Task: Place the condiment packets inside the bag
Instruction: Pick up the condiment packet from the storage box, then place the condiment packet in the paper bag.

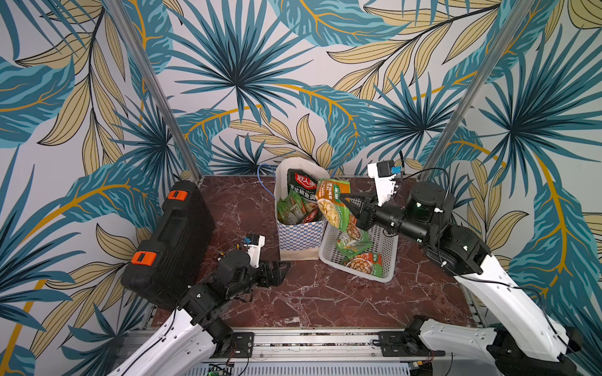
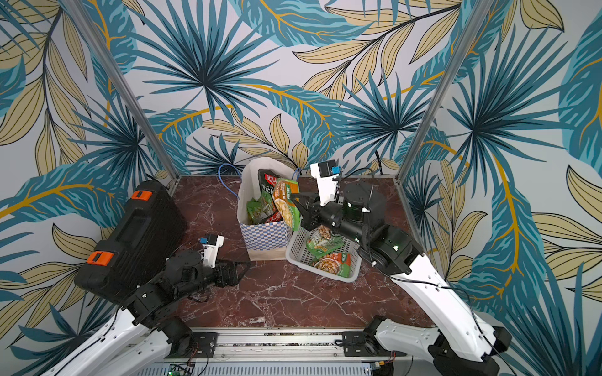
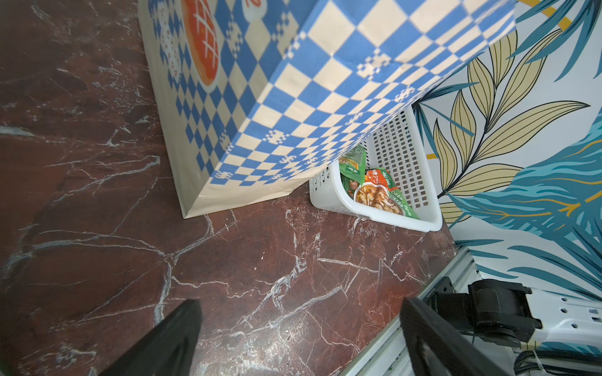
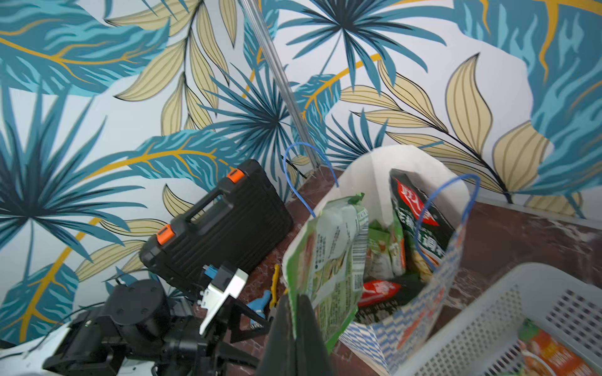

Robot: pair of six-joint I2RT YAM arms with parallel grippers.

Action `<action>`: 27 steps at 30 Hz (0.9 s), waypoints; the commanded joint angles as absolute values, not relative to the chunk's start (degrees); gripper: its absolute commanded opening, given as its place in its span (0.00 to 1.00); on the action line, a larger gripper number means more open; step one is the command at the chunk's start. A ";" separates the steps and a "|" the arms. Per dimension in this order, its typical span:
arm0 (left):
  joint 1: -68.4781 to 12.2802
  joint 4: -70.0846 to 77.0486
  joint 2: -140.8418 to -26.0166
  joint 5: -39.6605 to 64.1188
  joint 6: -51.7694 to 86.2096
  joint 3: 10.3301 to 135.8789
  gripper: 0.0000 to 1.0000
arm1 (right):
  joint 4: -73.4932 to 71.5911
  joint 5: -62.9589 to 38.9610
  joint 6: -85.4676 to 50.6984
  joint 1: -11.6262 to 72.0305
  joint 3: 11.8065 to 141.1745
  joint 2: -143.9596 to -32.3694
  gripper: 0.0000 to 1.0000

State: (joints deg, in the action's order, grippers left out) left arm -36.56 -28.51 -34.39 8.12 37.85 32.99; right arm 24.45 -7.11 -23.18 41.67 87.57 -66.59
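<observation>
Only the left wrist view clearly shows the orange pastry print on the bag (image 3: pixel 325 81). At the bag's rim, a glossy green packet (image 1: pixel 330 205) hangs clenched in the right gripper (image 1: pixel 344 198); before the bag, the left gripper (image 1: pixel 280 272) gapes, empty.

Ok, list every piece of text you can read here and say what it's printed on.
"好人", with a third character partly covered: red logo on the dark packet standing in the bag.
"花椒鱼调": white characters below that logo, same packet.
Green packet in the right gripper: print and barcode too blurred to read.
Basket packets in the basket: print too blurred.
Bag's small lettering beside its pastry picture: too small to read.
</observation>
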 commanded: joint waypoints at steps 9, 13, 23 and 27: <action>-36.86 -29.56 -31.06 6.96 36.94 34.34 1.00 | 17.77 -3.93 -28.52 41.76 97.21 -81.59 0.00; -37.56 -29.42 -30.64 6.10 37.19 34.25 1.00 | 17.44 -4.18 -28.20 41.53 100.99 -88.13 0.12; -41.90 -30.54 -31.18 1.55 37.10 36.15 1.00 | 22.75 -5.01 -25.57 40.43 99.96 -86.89 0.67; -44.83 -31.38 -32.62 -2.02 36.83 37.58 1.00 | 23.97 -1.53 -23.37 40.44 92.31 -79.39 0.78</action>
